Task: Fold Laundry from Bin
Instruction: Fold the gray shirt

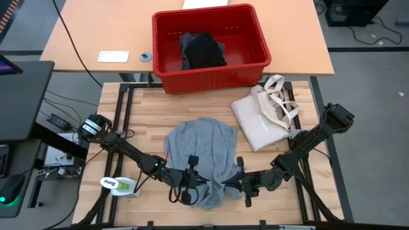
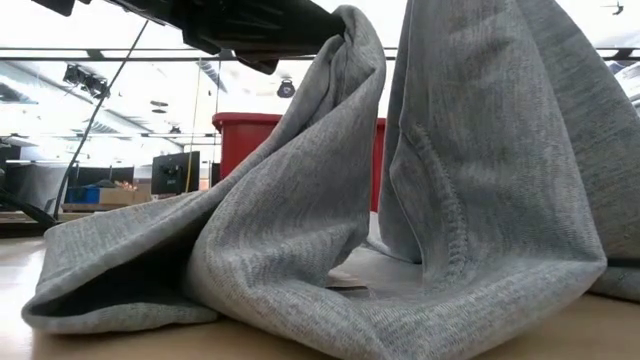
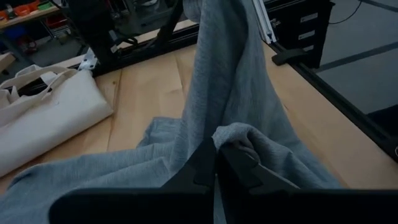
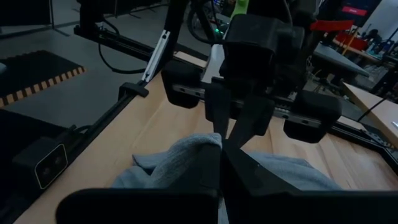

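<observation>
1. The light grey T-shirt (image 1: 201, 156) was found spread on the bench (image 1: 137, 112), with its near hem gathered up between the two grippers. The remaining laundry, a black garment (image 1: 203, 51), was seen lying inside the red bin (image 1: 167, 38), well beyond both sets of jaws.
2. The left gripper (image 3: 216, 163) was recorded with its jaws pressed together, pinching a bunched fold of the T-shirt's edge. In the left wrist view, cloth was seen rising steeply away from the pinch.
3. The right gripper (image 4: 222, 148) was likewise recorded with jaws shut on a fold of the same edge. The left gripper was seen directly ahead of it, close by, with grey cloth between the two.
4. Both arms were stretched low from the outer corners of the bench, converging over the near edge. The wrists were held roughly level, the jaws facing one another.
5. In the low view, the T-shirt hung in two draped peaks, its lower folds resting on the bench.
6. The fabric was judged light, soft and limp; no shape would be kept unsupported. Sagging between the two pinches was to be expected.
7. A hold at the hem corners or shoulder seams was judged preferable, since a bunched grip may take in several layers.
8. A cream tote bag (image 1: 259, 121) lay beyond the right gripper, just beside the T-shirt.
</observation>
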{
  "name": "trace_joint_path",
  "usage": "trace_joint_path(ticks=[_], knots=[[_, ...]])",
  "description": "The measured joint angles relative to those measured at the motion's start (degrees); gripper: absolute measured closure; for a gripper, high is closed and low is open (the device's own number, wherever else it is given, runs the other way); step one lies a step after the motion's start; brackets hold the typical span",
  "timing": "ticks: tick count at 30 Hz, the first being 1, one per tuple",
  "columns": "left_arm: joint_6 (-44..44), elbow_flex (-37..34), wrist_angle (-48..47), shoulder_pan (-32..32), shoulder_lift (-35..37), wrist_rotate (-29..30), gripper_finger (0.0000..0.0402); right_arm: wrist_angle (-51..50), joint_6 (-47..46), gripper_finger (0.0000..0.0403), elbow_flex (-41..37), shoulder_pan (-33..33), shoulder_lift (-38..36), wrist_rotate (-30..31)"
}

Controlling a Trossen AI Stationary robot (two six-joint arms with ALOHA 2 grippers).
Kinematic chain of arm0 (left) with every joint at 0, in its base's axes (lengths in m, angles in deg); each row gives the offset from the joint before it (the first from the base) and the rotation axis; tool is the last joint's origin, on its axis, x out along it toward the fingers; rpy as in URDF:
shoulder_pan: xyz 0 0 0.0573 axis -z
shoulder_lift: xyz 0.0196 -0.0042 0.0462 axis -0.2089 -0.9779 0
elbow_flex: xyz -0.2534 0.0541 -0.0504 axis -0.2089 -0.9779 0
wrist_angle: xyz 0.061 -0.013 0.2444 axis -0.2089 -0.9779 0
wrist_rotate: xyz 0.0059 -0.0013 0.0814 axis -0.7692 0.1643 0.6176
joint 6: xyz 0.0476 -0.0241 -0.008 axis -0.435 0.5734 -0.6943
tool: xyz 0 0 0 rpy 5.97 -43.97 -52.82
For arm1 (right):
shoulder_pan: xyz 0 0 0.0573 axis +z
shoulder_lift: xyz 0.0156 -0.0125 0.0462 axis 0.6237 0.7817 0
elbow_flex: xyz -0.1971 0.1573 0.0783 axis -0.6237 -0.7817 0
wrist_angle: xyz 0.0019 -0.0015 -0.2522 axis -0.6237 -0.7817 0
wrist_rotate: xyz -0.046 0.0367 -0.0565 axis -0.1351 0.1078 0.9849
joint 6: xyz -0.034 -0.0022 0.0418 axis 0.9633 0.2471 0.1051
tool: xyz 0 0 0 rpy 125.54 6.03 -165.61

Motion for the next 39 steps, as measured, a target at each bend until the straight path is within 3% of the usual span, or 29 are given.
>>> trace_joint_path(ticks=[34, 39], knots=[[-2.36, 0.00, -0.20, 0.04, 0.31, 0.00, 0.0388, -0.03, 0.25, 0.0390, 0.00, 0.00, 0.00, -0.22], [-8.20, 1.66, -1.15, 3.47, 6.12, 0.37, 0.0388, -0.97, 2.63, 0.0390, 0.37, 1.16, -1.72, 6.88]])
